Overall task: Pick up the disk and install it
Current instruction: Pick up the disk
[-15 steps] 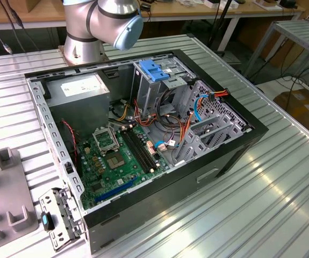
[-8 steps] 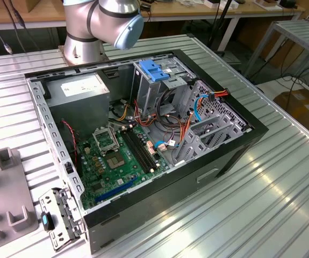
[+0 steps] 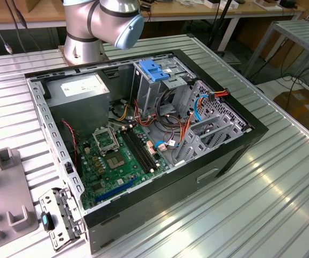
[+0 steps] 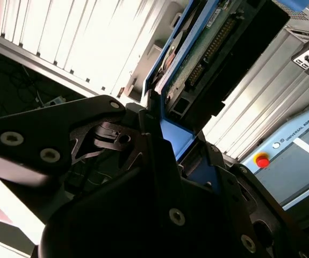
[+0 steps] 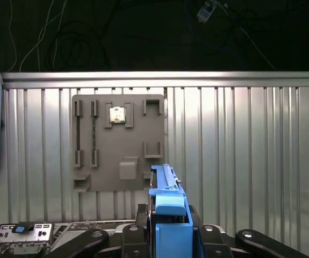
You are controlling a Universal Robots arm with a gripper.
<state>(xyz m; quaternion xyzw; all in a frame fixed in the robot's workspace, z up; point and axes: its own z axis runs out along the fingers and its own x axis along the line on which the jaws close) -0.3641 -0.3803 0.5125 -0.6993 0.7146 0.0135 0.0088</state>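
Gripper (image 5: 169,215) is closed on the disk (image 5: 165,185), which stands edge-on with a blue side rail showing between the jaws. In the second wrist view the disk's (image 4: 208,45) circuit-board face is turned outward. Beyond it a grey fixture plate (image 5: 119,142) lies on the ribbed table (image 5: 251,161). My judgement: your pick is done, the carry is in hand, and the install hasn't begun. The open computer case (image 3: 235,156) has its drive cage (image 3: 165,88) at the far side. You'll likely need the rails square to that cage before seating.

Bright indoor light, seemingly from overhead; glare streaks the ribbed metal table (image 3: 264,180), washed white in the second wrist view.
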